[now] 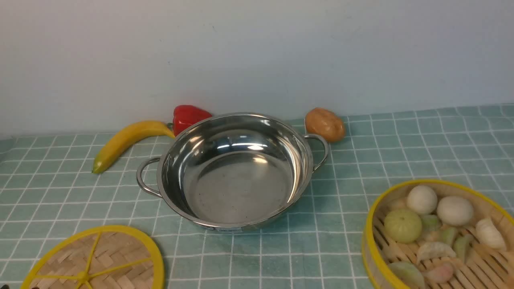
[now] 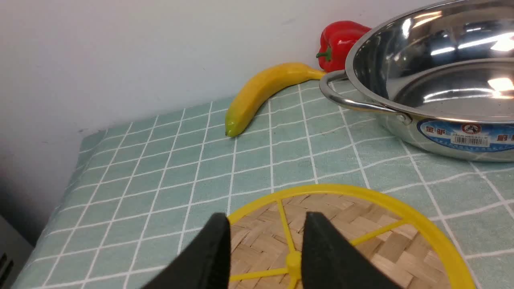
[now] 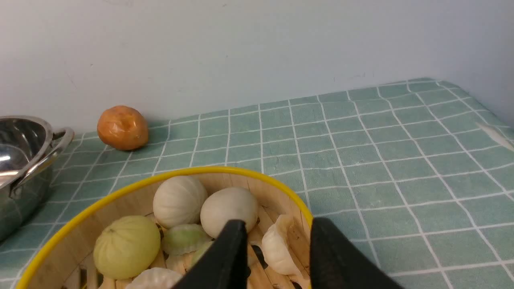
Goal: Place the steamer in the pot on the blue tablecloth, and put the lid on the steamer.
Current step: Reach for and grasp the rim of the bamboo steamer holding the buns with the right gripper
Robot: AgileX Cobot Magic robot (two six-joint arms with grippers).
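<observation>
A pale teal-blue tablecloth with a grid of thin white lines (image 1: 421, 160) lay flat, and every object stood on it. In the middle sat the wide, shallow, shiny stainless-steel pot (image 1: 241, 176), upright, mouth up and empty. The line through its two loop handles ran slantwise, from the near-left handle (image 1: 146, 178) to the far-right one (image 1: 320, 150).

The round bamboo steamer with a yellow rim and slatted wooden floor (image 1: 368, 245) stood at the near right, well apart from the pot. It was upright and open, holding pale toy buns and dumplings (image 1: 421, 199); the front view's edge cut part of it off. The flat woven-bamboo lid with yellow rim and spokes (image 1: 100, 261) lay face up at the near left, also clear of the pot.

The left hand (image 2: 266, 216) hung over the lid, its black fingers spread, the lid's yellow hub showing in the gap between them. The right hand (image 3: 279, 222) was spread too — over the steamer's edge, with a pale dumpling showing in the gap. The left hand touched nothing; whether the right hand touched anything could not be told.

To the far left of the pot lay a yellow banana (image 1: 128, 140), its long axis running from the near left towards the far right, beside a red bell pepper (image 1: 188, 116); an orange-brown round lump (image 1: 325, 124) sat just beyond the far-right handle.
</observation>
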